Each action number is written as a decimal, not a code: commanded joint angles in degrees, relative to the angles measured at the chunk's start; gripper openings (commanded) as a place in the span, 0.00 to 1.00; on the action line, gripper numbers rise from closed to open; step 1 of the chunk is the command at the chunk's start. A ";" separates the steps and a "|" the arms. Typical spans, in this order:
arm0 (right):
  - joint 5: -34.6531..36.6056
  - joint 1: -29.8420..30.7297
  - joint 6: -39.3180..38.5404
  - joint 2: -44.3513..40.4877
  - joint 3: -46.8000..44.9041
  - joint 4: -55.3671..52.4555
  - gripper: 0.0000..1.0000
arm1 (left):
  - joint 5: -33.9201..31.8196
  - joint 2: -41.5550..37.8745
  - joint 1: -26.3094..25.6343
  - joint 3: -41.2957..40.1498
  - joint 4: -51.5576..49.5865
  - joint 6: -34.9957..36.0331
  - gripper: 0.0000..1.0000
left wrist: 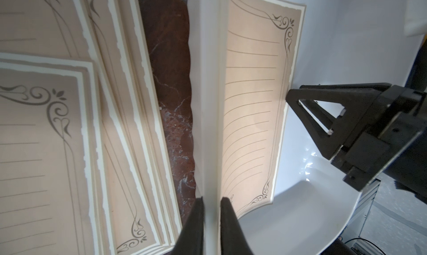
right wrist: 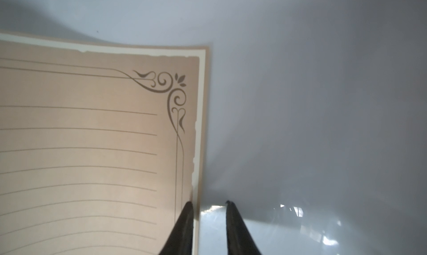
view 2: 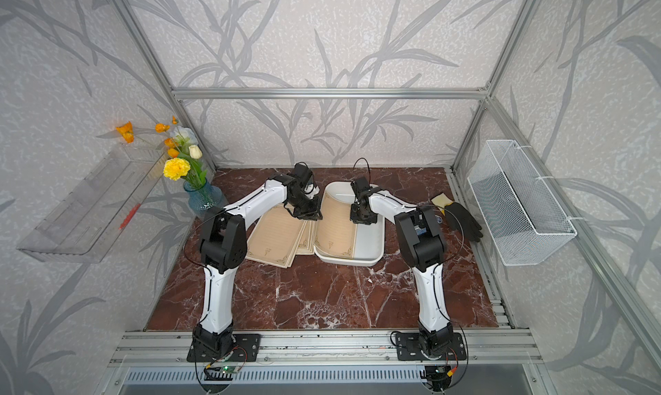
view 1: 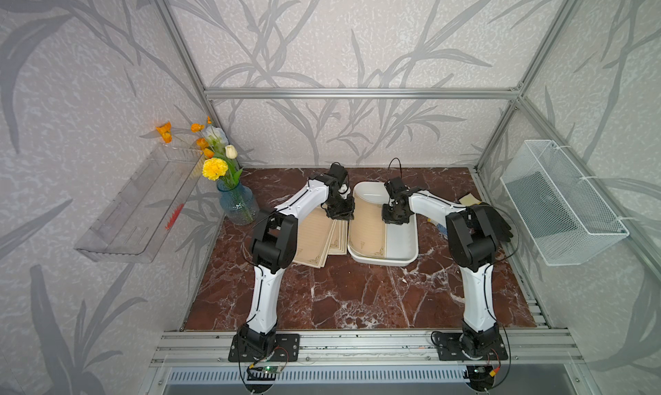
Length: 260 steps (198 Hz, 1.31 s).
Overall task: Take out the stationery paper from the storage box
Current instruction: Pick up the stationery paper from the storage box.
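The storage box [view 1: 402, 239] is seen in both top views at the middle of the marbled desk [view 1: 339, 296], toward the far side. One sheet of stationery paper [view 1: 368, 225] is left inside it, filling the left half of the box, bowed, with its left edge raised along the box's left wall. The right half of the box floor is bare.

The left gripper [left wrist: 211, 203] is set at that left wall near the far end. Its fingers [left wrist: 191, 230] are pressed close on a thin pale strip, which is the rim of the box's left wall.

The right gripper [right wrist: 209, 204] is lowered into the box at the sheet's right edge. Its fingers [right wrist: 184, 223] are narrowly spread. One is placed over the paper and the other over the white floor, so that the edge lies between them ungripped.

Just left of the box, fanned sheets [view 1: 318, 239] are laid flat on the desk, partly hidden under the left arm. A blue vase [view 1: 236, 205] of flowers is seen at the far left, and a black glove [view 1: 500, 221] at the right.
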 commanded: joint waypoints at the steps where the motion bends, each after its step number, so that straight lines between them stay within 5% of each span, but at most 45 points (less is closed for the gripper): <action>1: 1.36 0.17 -0.41 3.91 -1.34 -5.71 0.26 | -1.26 -2.35 -0.44 1.76 -1.75 0.98 0.08; 65: 2.49 0.39 -1.20 3.99 -0.31 -7.06 0.34 | -3.60 -2.47 -0.60 3.53 -4.56 3.33 0.00; 90: 2.65 1.03 -1.44 3.76 0.03 -6.85 0.36 | -2.12 -1.76 -0.62 4.22 -4.63 3.06 0.21; 129: 4.80 2.37 -2.08 5.52 2.61 -8.73 0.36 | -3.35 -2.44 -0.58 4.27 -4.60 2.86 0.24; 154: 5.18 2.66 -1.99 6.09 3.00 -8.79 0.36 | -4.68 -2.96 -0.61 4.50 -5.38 2.92 0.21; 186: 5.52 2.66 -1.99 6.45 3.01 -8.92 0.36 | -4.13 -3.71 -0.68 4.29 -5.25 3.19 0.00; 236: 6.32 2.65 -2.25 4.54 2.04 -9.10 0.37 | -3.25 -6.35 -0.71 5.44 -6.01 3.62 0.00; 260: 5.26 2.36 -3.00 0.16 0.33 -7.31 0.50 | -1.50 -9.24 -0.67 6.89 -5.63 3.76 0.00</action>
